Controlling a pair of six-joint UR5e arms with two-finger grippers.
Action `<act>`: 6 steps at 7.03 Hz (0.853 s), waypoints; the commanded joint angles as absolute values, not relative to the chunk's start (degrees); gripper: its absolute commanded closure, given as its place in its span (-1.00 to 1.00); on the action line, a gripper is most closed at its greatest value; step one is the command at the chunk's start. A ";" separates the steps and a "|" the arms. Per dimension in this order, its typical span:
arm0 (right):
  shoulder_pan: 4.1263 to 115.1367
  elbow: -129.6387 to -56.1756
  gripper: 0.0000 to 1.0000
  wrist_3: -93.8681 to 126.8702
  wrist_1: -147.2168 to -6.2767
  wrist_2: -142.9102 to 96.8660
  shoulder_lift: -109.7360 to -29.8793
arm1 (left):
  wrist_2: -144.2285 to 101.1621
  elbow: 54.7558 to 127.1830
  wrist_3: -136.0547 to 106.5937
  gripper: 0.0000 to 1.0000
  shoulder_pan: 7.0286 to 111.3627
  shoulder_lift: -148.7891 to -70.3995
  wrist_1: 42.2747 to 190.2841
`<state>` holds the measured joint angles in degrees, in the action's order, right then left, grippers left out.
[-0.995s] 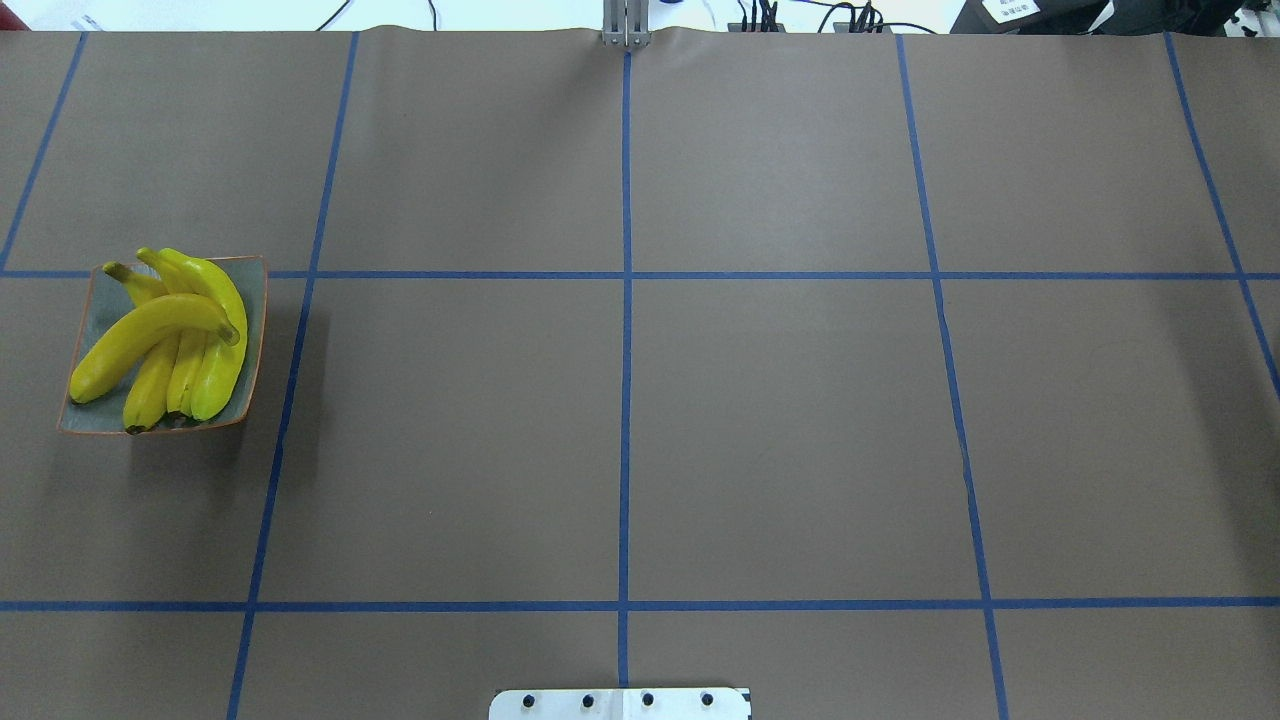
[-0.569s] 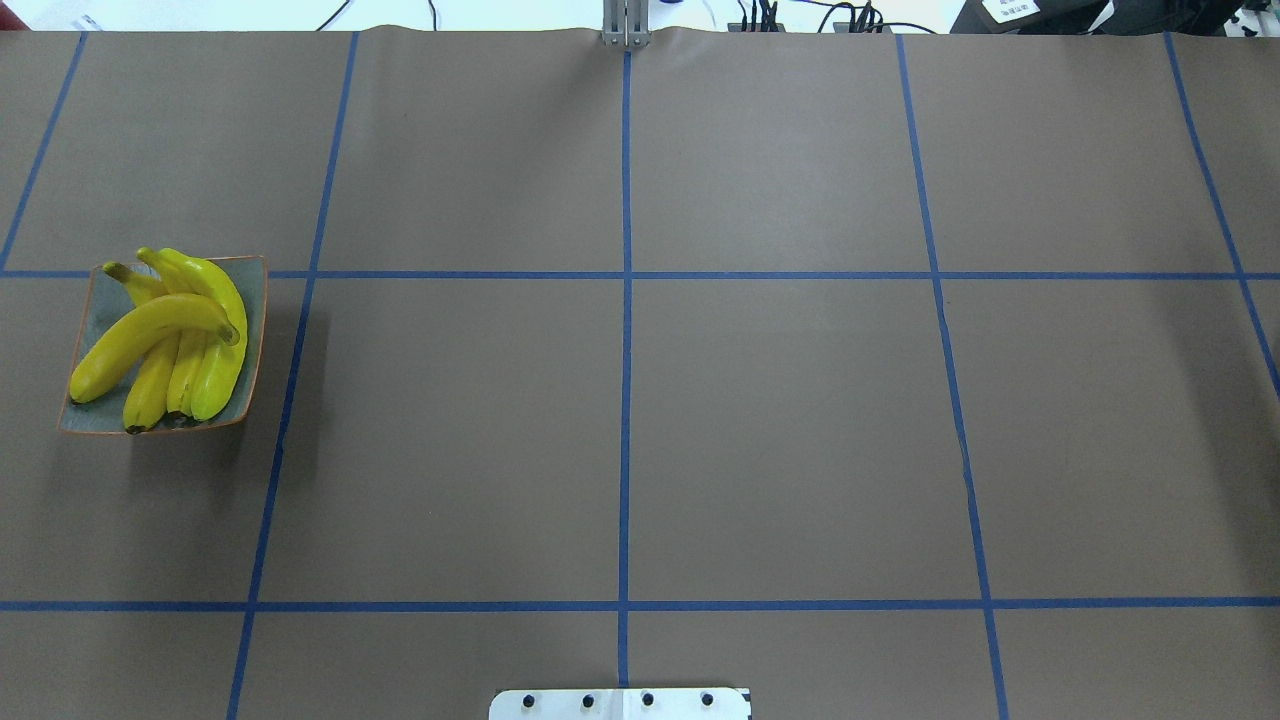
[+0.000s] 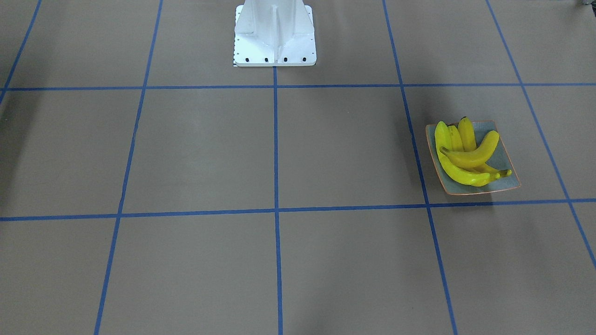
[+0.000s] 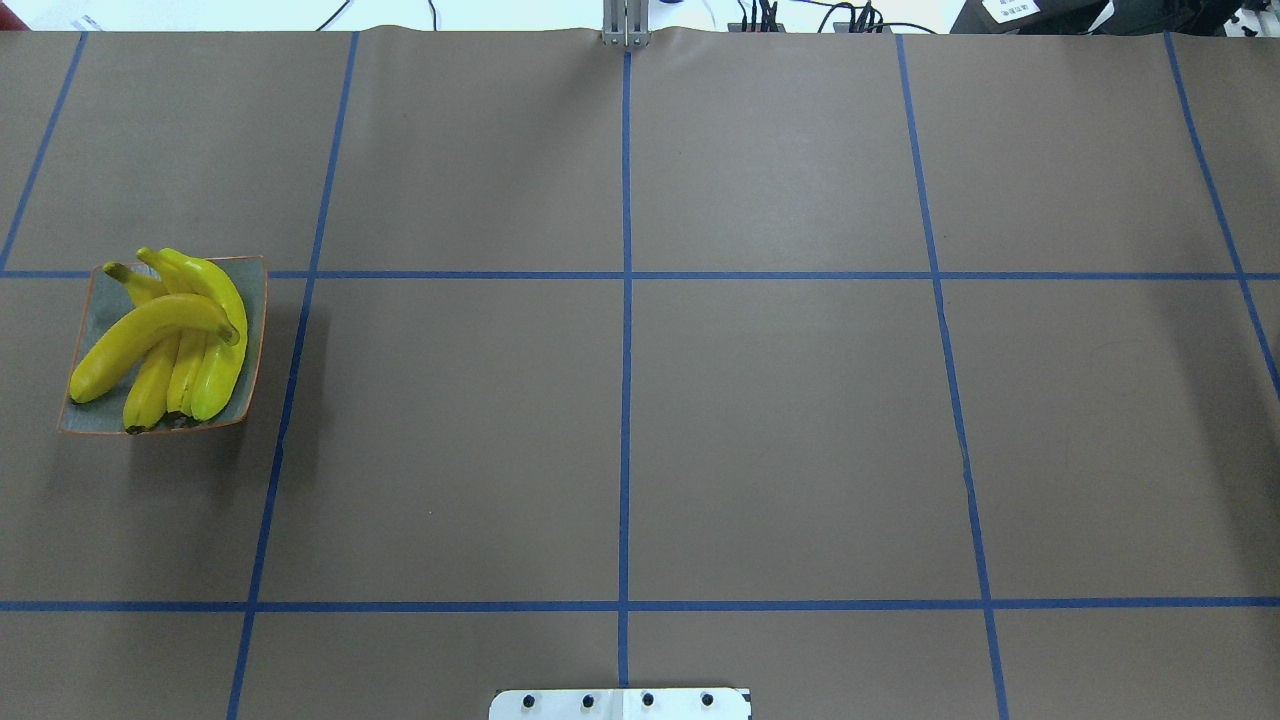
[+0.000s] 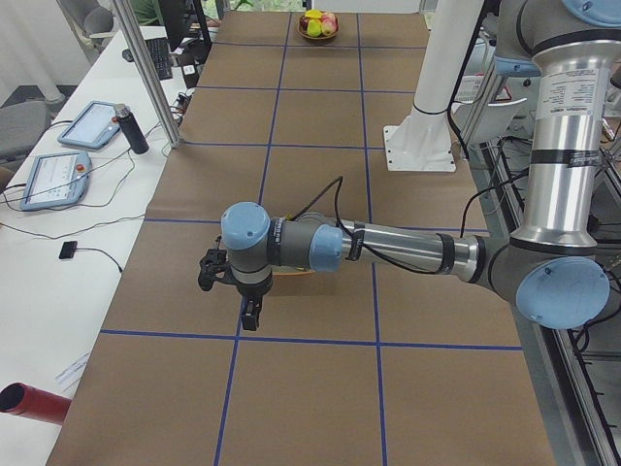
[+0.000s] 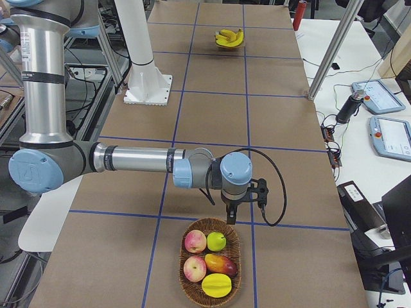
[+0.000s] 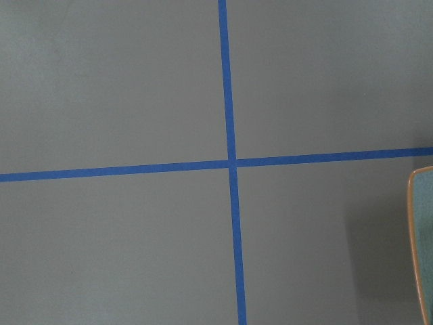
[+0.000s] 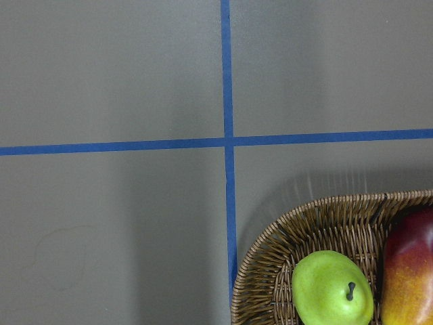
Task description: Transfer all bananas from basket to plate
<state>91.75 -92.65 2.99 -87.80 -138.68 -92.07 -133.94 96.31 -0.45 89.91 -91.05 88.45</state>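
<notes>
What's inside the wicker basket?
The basket holds two reddish fruits, a green apple, a mango and a yellow fruit. Anything beneath them is hidden.

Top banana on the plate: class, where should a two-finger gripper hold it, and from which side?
Probably mid-length on the top banana, from straight above, closing across its width. It lies crosswise over the other bananas, so its middle sits exposed.

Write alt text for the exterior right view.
The right arm stretches low over the brown, blue-gridded table, its gripper pointing down just beyond a wicker basket of mixed fruit. At the table's far end, yellow bananas lie on a plate.
</notes>
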 commanded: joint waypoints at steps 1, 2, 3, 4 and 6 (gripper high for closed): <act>91.76 -92.72 -0.99 2.99 -87.80 -138.78 -92.11 | -133.95 96.15 -0.53 -1.00 89.91 -91.05 88.33; 91.76 -92.72 -0.99 2.99 -87.80 -138.87 -92.11 | -133.95 96.24 -0.53 -1.00 89.91 -91.05 88.33; 91.76 -92.64 -0.99 2.99 -87.80 -139.39 -92.20 | -133.95 96.15 -0.53 -1.00 89.91 -91.05 88.24; 91.76 -92.64 -0.99 2.99 -87.80 -139.48 -92.28 | -133.95 96.15 -0.53 -1.00 89.91 -91.05 88.33; 91.76 -92.64 -0.99 2.99 -87.80 -139.74 -92.37 | -133.95 96.15 -0.53 -1.00 89.91 -91.05 88.24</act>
